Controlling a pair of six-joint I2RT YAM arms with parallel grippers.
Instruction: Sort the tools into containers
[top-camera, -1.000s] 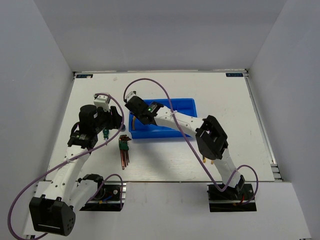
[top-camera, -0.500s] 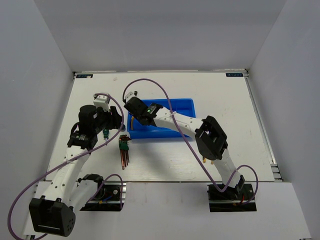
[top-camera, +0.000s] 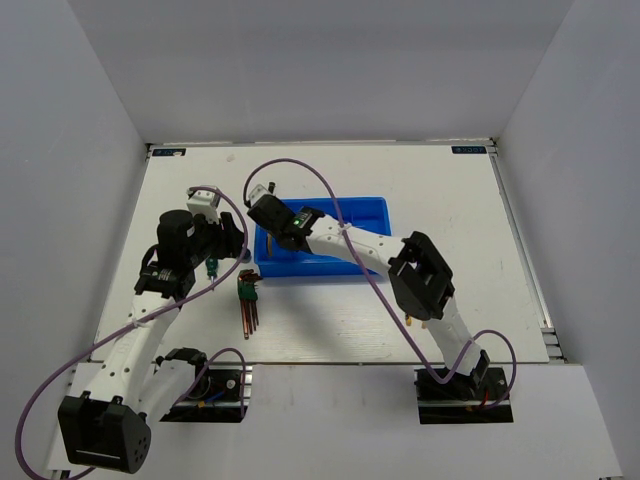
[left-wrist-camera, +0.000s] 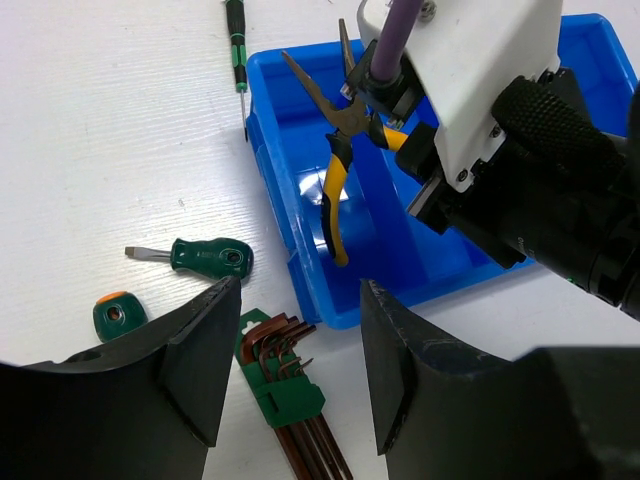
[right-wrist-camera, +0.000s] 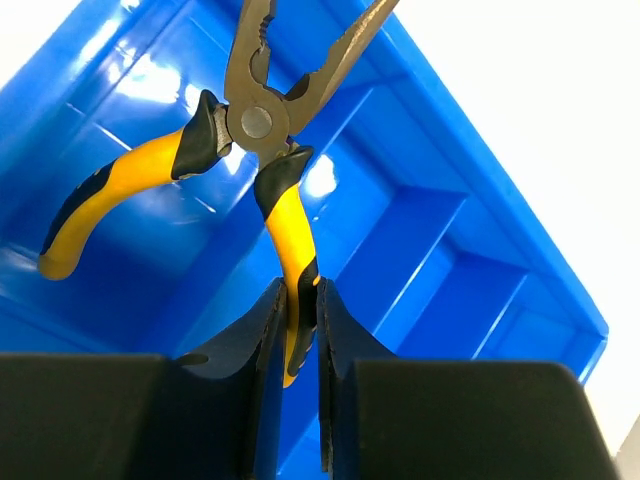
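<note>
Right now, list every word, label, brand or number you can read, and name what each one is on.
Nothing reads clearly in any view.
The left blue sticker on the table's far edge: too small to read.
The right blue sticker there: too small to read.
The pliers, blue tray and hex keys: no print visible.

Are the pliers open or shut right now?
Open: the pliers show spread tips and splayed handles; right tool pinches one handle.
</note>
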